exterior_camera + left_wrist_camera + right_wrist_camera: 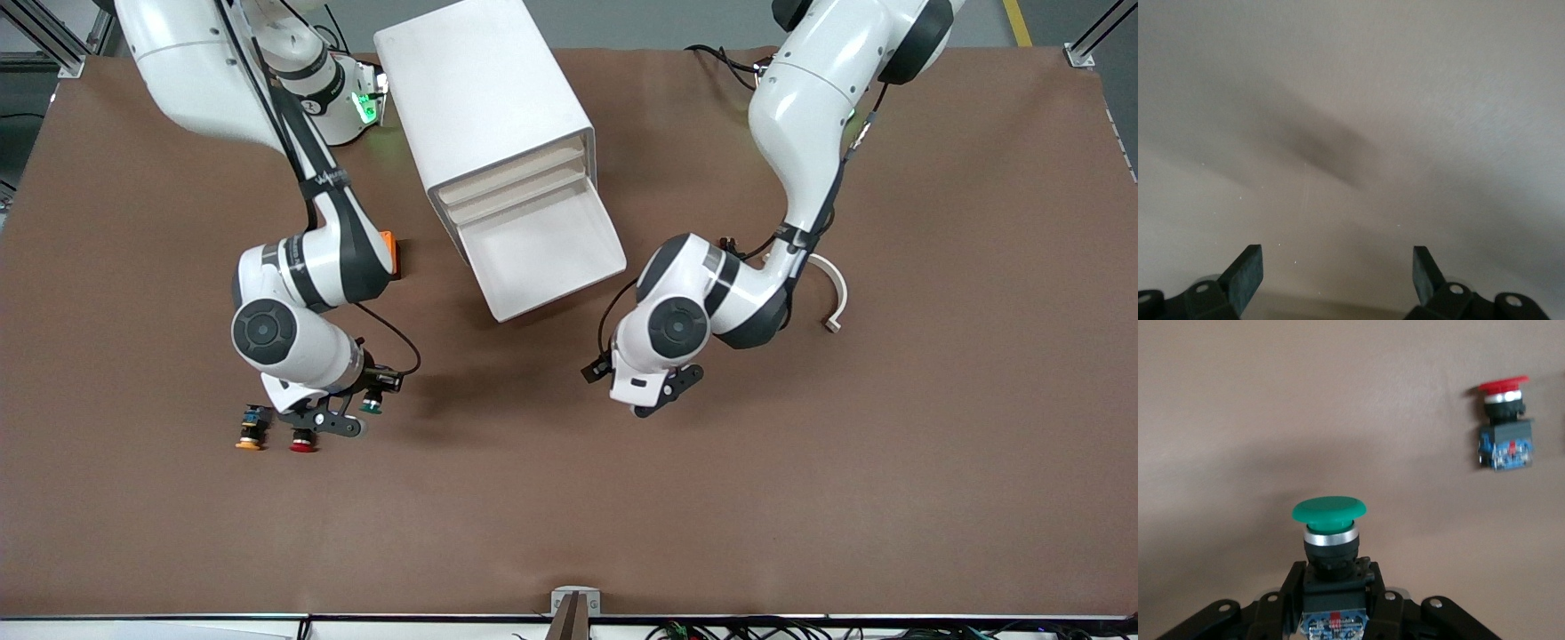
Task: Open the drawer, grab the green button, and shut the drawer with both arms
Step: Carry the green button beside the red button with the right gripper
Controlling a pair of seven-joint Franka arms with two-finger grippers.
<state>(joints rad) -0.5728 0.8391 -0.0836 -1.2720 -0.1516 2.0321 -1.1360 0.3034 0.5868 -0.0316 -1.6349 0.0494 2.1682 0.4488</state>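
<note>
The drawer, the lowest of the white cabinet, stands pulled out and its tray looks bare. My right gripper is shut on the green-capped button, low over the table toward the right arm's end, nearer to the front camera than the cabinet. In the right wrist view the green cap stands up between my right gripper's fingers, which clamp the black body. My left gripper is open and empty over bare table, near the open drawer. The left wrist view shows its fingers wide apart over bare table.
A red-capped button and an orange-capped button lie on the table beside my right gripper; the red one also shows in the right wrist view. An orange block sits beside the cabinet. A white curved piece lies by the left arm.
</note>
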